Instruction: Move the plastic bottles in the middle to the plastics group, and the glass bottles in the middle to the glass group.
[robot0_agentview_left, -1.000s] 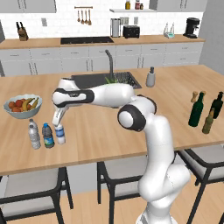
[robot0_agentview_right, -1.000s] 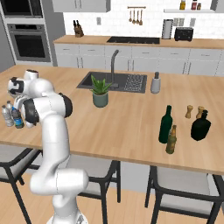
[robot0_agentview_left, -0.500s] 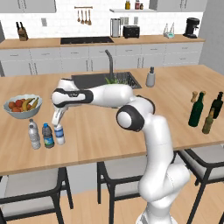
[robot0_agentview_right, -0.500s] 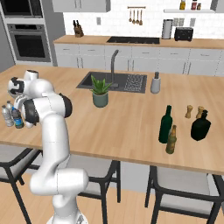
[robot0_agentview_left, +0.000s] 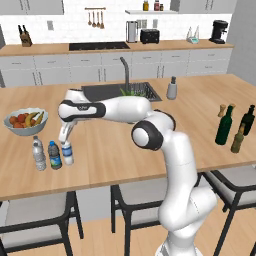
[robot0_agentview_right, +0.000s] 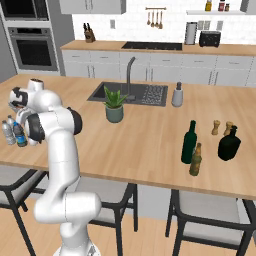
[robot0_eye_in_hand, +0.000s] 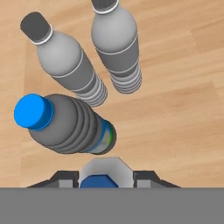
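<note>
Barely shifted since a second ago, gripper (robot0_agentview_left: 64, 142) closed on dark-blue-capped bottle (robot0_agentview_left: 67, 153) beside blue-capped bottle (robot0_agentview_left: 54, 155) near tabletop (robot0_agentview_left: 115, 155) edge; right base view: green bottle (robot0_agentview_right: 189, 142) standing far off; hand view: bottle's cap (robot0_eye_in_hand: 98, 181) between jaws.

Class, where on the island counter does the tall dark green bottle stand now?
In the right base view, the green bottle stands near the counter's right front edge, beside the small olive-brown bottle, left of the blackish bottle.
</note>
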